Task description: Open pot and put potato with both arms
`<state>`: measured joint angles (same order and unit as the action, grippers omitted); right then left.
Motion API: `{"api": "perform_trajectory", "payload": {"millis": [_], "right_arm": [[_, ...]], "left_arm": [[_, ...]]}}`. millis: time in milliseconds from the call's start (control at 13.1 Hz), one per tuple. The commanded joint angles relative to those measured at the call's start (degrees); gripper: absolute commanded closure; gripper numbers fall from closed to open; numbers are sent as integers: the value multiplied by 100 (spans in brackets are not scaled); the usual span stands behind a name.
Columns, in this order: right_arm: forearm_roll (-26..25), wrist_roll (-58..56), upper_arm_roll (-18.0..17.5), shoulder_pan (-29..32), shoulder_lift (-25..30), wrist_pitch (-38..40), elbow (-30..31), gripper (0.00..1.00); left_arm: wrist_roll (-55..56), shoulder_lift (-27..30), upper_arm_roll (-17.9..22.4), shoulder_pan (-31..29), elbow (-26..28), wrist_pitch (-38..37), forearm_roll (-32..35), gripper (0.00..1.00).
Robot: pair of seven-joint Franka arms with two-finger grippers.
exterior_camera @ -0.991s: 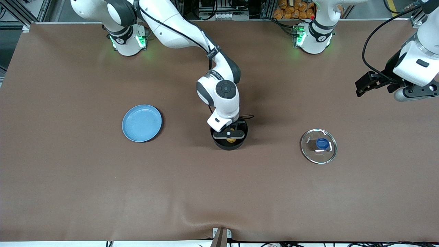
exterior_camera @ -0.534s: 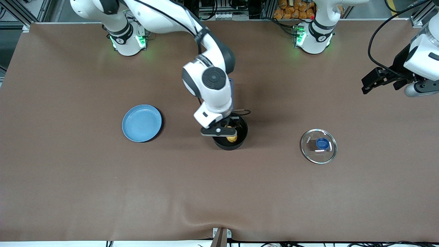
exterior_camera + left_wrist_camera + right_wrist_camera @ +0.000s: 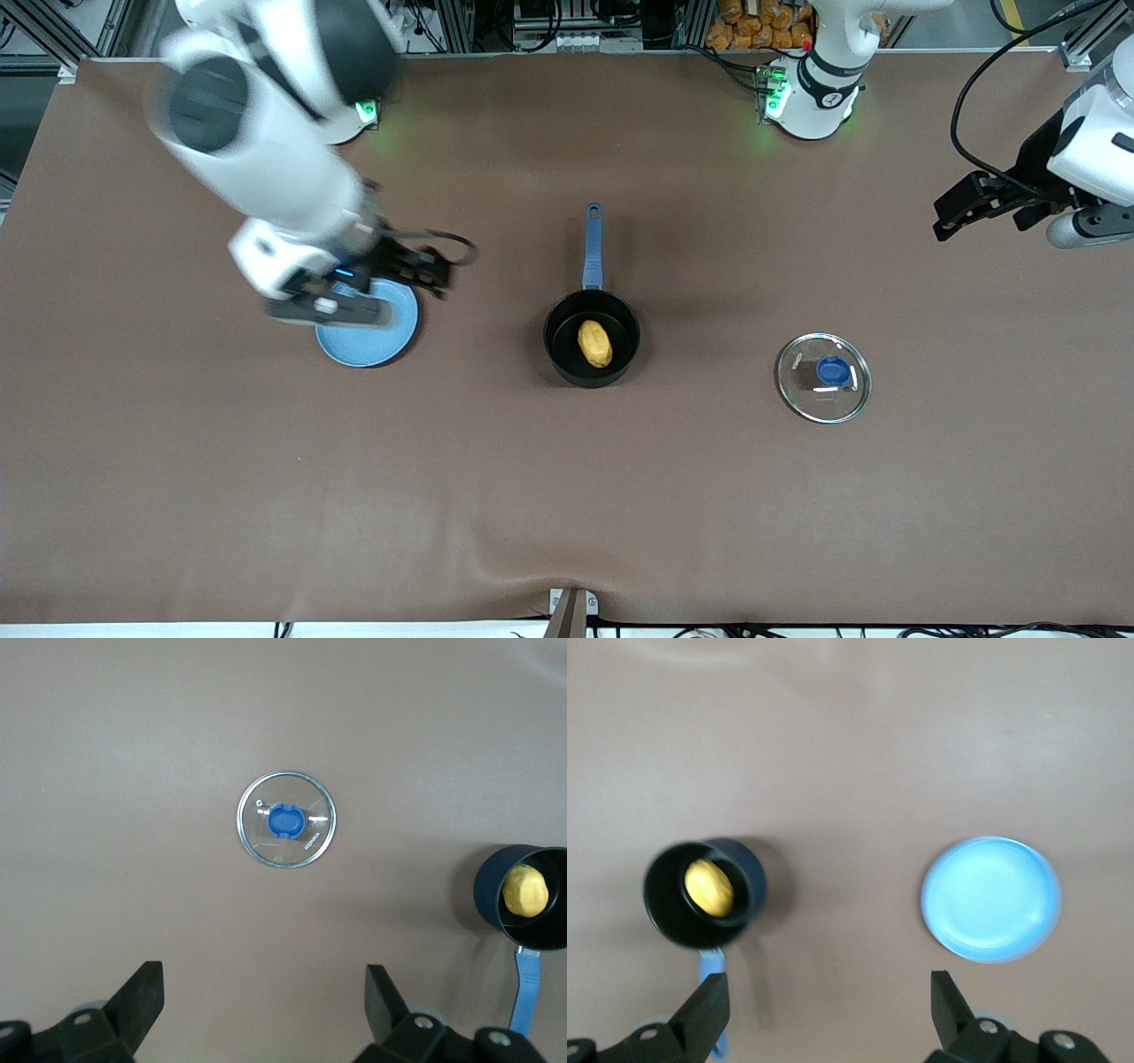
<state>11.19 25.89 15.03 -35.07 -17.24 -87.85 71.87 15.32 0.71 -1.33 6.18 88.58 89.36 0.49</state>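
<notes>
The black pot [image 3: 567,354] with its blue handle [image 3: 593,248] stands uncovered mid-table, and the yellow potato [image 3: 594,343] lies inside it. Both show in the right wrist view, pot [image 3: 666,914] and potato [image 3: 710,888], and in the left wrist view, pot [image 3: 490,900] and potato [image 3: 524,890]. My right gripper [image 3: 330,310] hangs high in the air, open and empty [image 3: 830,997], over the table between the plate and the pot. My left gripper [image 3: 1076,232] waits raised at the left arm's end of the table, open and empty [image 3: 263,992].
The glass lid [image 3: 824,377] with its blue knob lies flat on the table toward the left arm's end, also seen as the lid [image 3: 286,819]. A light-blue plate [image 3: 372,341] sits toward the right arm's end, empty [image 3: 990,899].
My right gripper let go of the potato in the pot, rose and swung away toward the plate. The left arm shifted only slightly.
</notes>
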Motion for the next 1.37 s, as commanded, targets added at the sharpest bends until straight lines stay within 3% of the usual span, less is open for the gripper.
{"api": "perform_trajectory", "payload": {"millis": [0, 457, 610, 915, 1296], "right_arm": [[-133, -582, -185, 490, 668, 451, 494, 0], [-968, -2279, -202, 1536, 1424, 234, 1188, 0], [-1249, -2850, -386, 2001, 1574, -47, 1416, 0], [-1408, -3291, -484, 2600, 1697, -127, 1558, 0], [-1409, -3336, -484, 2760, 1803, -110, 1786, 0]], "left_arm": [[-100, 8, 27, -20, -25, -33, -128, 0], [-100, -18, 19, -12, -43, 55, -401, 0], [-100, -35, 18, -12, -34, 55, -480, 0], [6, -150, -17, 59, -51, 125, -471, 0], [-73, -141, -8, -3, -51, 143, -471, 0]]}}
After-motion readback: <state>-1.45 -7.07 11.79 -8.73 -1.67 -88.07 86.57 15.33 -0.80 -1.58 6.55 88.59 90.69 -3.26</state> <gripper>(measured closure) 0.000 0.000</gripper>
